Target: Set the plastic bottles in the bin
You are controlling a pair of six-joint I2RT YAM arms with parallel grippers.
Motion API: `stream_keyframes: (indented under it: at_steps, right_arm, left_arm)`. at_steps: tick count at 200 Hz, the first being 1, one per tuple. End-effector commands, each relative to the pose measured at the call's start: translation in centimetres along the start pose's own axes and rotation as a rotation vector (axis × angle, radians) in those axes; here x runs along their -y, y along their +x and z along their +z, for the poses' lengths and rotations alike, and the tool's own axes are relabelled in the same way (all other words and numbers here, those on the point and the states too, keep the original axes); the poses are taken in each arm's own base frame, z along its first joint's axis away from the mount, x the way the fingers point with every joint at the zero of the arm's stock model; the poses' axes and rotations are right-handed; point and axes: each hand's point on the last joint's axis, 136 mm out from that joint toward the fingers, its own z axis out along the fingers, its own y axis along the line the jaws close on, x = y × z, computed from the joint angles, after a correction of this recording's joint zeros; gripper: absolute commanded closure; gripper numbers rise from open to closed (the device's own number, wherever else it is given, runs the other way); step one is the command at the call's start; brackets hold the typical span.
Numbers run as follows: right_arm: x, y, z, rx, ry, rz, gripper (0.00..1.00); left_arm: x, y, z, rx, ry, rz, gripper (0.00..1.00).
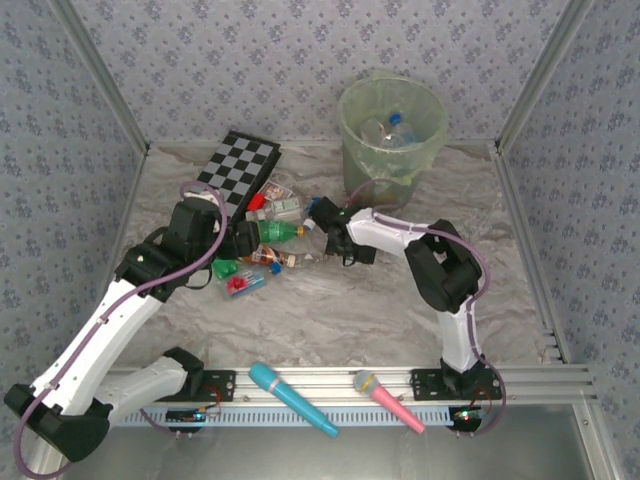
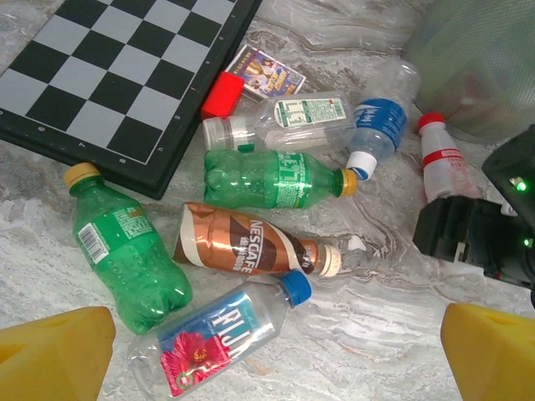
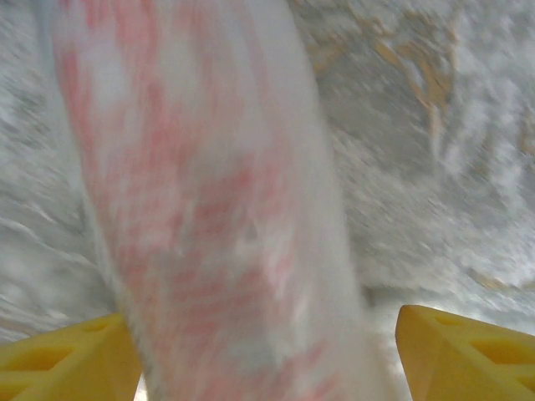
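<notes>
Some bottles (image 1: 398, 130) inside bin (image 1: 360, 150); rest lie on table (image 1: 330, 310).

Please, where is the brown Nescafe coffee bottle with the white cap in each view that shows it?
Top external: the brown plastic Nescafe bottle lies left of centre, below the lying green bottle.
Left wrist: centre of the picture, cap pointing right.
Shared landmark: the black and white chequered board, beyond the bottle.
</notes>
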Motion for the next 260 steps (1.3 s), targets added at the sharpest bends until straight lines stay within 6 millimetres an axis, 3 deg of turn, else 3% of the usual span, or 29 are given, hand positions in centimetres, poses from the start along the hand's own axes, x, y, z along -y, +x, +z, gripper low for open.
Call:
stream_keyframes:
  at_steps: [1, 27, 96, 117, 140, 169, 200, 220, 260]
  right_arm:
    - [0.7, -0.5, -1.5, 0.02, -0.041, -0.005, 0.23]
    - [0.9, -0.5, -0.8, 0.008, -0.067, -0.031, 0.29]
    - [-0.6, -2.2, 0.5, 0.025, -0.104, -0.204, 0.28]
    - [-1.0, -2.4, 0.9, 0.021, -0.121, -0.234, 0.44]
    - [-1.7, -2.7, 0.1, 0.054, -0.121, -0.301, 0.47]
    - [-2.3, -2.3, -2.1, 0.099, -0.113, -0.367, 0.49]
    - [-2.7, -2.4, -5.8, 0.16, -0.13, -0.403, 0.49]
    - [-3.0, -2.8, -9.1, 0.221, -0.159, -0.42, 0.5]
    - [-2.6, -5.5, -16.6, 0.386, -0.207, -0.442, 0.51]
  left_arm:
    - [0.5, -0.4, 0.1, 0.012, 0.025, -0.025, 0.0]
    - [0.6, -0.5, 0.3, 0.009, 0.027, -0.023, 0.0]
    - [0.2, -0.4, -0.2, 0.019, 0.019, -0.023, 0.0]
    - [0.1, -0.5, -0.4, 0.024, 0.018, -0.023, 0.0]
    - [0.1, -0.8, -0.6, 0.033, 0.013, -0.018, 0.0]
    - [0.1, -1.1, -0.7, 0.044, 0.014, -0.016, 0.0]
    - [0.3, -1.7, -0.8, 0.063, 0.019, -0.014, 0.0]
    - [0.6, -2.4, -1.0, 0.08, 0.026, -0.013, 0.0]
    - [1.8, -3.9, -1.0, 0.112, 0.064, -0.018, 0.0]
